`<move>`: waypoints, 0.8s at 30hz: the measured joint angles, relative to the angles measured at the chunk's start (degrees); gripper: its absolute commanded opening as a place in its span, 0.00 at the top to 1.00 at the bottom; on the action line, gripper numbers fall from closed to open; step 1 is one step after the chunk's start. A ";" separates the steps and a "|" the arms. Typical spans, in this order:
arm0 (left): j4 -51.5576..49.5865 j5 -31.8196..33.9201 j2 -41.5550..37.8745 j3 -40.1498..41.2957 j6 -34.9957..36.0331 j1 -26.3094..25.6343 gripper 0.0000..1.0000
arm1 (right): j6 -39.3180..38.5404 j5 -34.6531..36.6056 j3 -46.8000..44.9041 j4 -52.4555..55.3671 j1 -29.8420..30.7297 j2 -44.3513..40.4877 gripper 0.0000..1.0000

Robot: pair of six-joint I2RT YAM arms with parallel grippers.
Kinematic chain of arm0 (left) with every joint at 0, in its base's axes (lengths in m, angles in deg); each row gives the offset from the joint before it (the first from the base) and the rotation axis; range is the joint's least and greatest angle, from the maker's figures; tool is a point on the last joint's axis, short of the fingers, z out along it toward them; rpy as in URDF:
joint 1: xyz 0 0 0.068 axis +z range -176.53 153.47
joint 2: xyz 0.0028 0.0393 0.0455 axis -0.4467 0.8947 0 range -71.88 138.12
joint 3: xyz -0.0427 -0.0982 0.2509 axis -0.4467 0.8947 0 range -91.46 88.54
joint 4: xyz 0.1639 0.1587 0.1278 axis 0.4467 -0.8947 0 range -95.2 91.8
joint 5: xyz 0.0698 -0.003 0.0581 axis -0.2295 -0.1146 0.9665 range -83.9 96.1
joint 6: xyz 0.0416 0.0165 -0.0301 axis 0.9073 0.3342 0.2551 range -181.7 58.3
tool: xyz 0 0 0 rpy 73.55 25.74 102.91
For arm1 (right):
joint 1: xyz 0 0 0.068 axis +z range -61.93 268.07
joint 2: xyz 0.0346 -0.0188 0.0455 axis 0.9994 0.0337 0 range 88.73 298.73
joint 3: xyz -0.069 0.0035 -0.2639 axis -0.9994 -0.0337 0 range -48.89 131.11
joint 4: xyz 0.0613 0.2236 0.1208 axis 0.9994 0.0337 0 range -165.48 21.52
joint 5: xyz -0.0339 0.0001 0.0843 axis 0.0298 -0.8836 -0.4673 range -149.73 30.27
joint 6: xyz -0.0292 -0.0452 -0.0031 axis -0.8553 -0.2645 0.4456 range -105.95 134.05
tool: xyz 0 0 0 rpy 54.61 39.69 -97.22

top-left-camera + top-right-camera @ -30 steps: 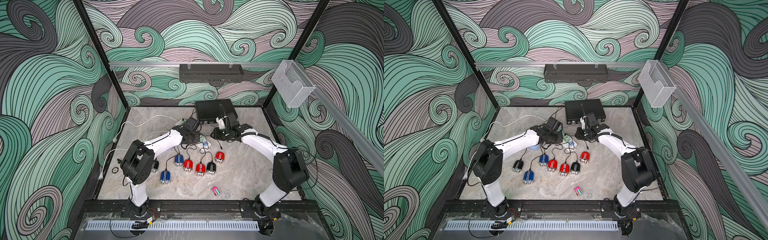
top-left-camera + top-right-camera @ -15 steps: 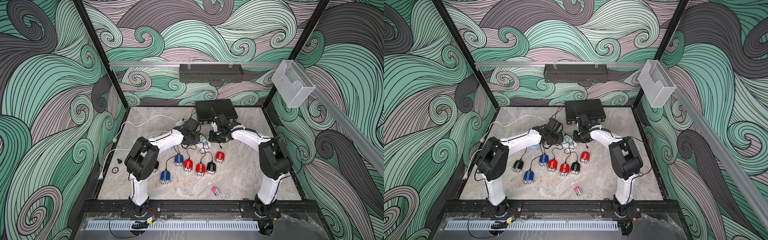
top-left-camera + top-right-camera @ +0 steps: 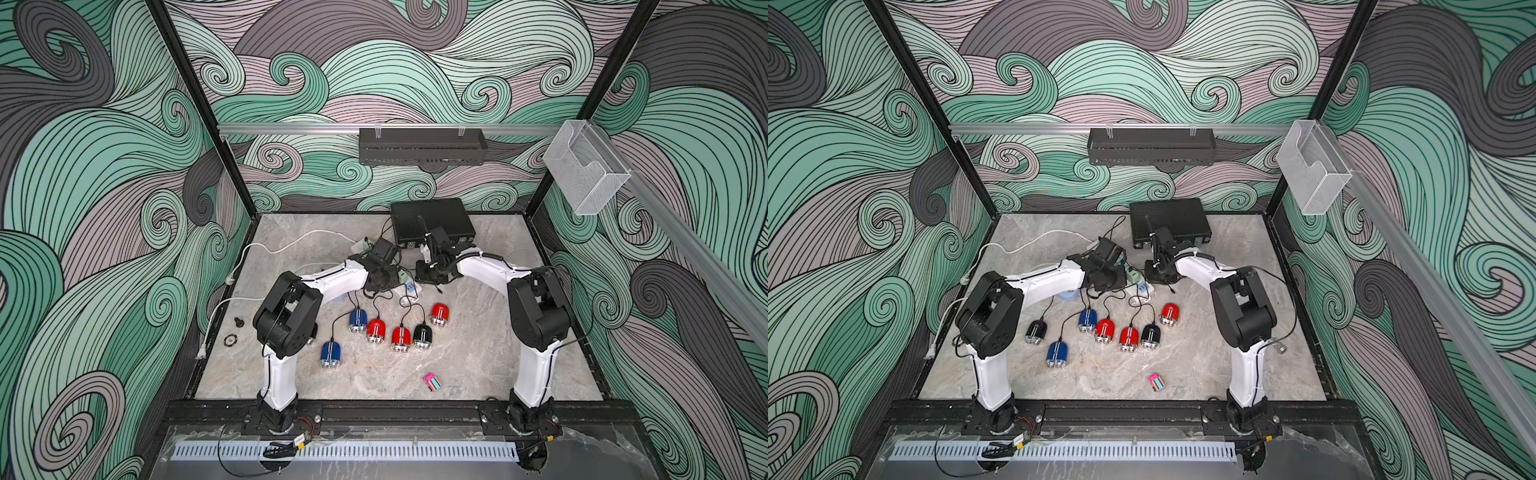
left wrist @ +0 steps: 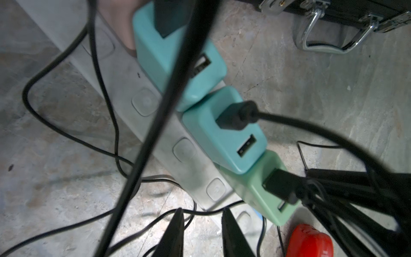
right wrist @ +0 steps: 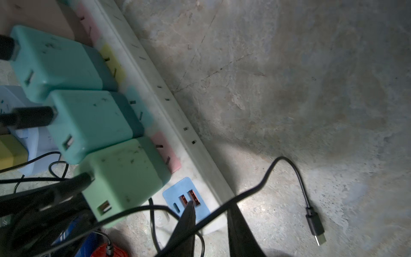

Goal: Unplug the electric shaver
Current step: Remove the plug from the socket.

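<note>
Wedges of matte black, the left fingers (image 4: 175, 235) sit drawn close together, with a narrow slot between their tips and nothing gripped in it; a thin cord runs past the tips. They hang near one end of the power strip (image 4: 184, 150), a long white plastic bar, dusty, with rounded square buttons. The right fingers (image 5: 242, 240), the same dark wedges, stand a little apart, one tip just over the strip's blue port panel (image 5: 173, 191). A thin black cable (image 5: 278, 158) crosses the slot between them; whether they pinch it I cannot tell. Its free end arches over and lies on the surface (image 5: 311, 89), which is grey veined stone, and ends in a small flat plug (image 5: 315, 229). Boxy chargers with rounded corners stand in a row on the strip: two teal (image 4: 213, 144) and one pale green (image 5: 124, 173), scuffed, each with a black plug in it. The red shaver (image 3: 438, 313), small, glossy and dome-shaped, lies on the surface near the right fingers, at the end of a loose row of red, blue and black ones.
</note>
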 measured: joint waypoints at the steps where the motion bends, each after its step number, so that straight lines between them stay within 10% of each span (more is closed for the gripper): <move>1: 0.07 -0.02 0.02 0.00 -0.09 0.00 0.70 | 0.00 -0.13 0.48 -0.07 -0.13 0.52 0.73; 24: 0.04 0.87 1.33 -0.04 -0.44 1.60 0.69 | 0.35 -11.93 -2.69 -5.86 -0.76 1.22 0.71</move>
